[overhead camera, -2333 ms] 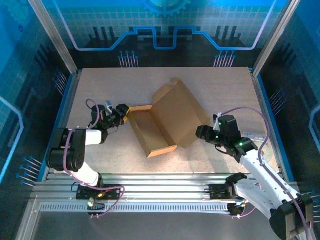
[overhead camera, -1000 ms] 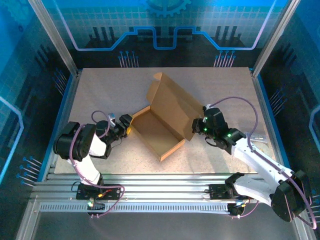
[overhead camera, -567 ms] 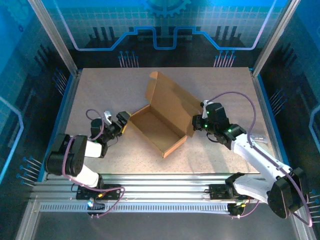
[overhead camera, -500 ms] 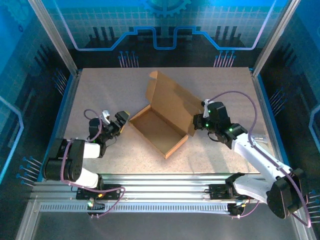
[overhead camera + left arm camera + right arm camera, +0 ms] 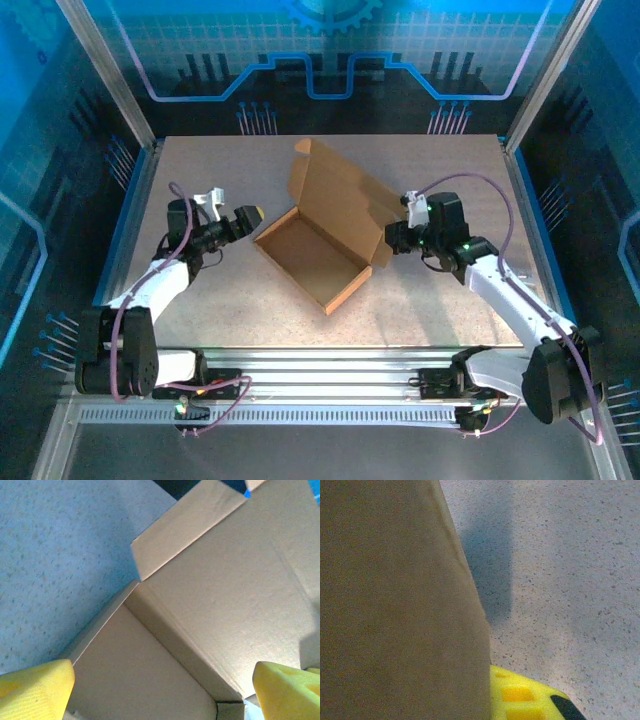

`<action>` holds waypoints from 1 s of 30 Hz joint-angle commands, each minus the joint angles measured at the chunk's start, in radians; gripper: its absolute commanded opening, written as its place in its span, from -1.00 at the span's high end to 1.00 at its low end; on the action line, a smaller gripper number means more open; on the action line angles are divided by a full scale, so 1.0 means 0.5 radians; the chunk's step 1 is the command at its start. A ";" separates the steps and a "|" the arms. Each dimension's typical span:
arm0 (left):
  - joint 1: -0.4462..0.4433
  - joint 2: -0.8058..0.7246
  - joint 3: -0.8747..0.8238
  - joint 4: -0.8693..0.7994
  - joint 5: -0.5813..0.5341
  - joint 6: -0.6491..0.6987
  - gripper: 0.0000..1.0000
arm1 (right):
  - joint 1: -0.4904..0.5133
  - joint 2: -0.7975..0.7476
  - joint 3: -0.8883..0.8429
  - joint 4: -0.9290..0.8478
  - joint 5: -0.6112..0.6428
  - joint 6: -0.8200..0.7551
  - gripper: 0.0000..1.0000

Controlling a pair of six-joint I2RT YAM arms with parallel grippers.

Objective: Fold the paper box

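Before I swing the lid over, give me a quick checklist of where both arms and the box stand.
1. Tray walls standing: ok, the tray has its side walls up.
2. Lid closed: not ok, the lid is open and leans up away from the tray.
3. Lid's end flap folded in: not ok, the flap sticks out beside the lid.
4. Left gripper free of the box: ok, its jaws are wide apart with nothing clamped.
5. Right gripper at the lid: ok, it is right by the lid's edge.
6. Right gripper's hold on the lid: cannot tell, cardboard hides part of it in the wrist view.
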 commanded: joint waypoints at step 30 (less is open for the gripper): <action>-0.072 1.050 1.661 -1.260 0.186 1.321 -0.94 | -0.094 0.325 0.324 -0.137 -0.687 -0.463 0.86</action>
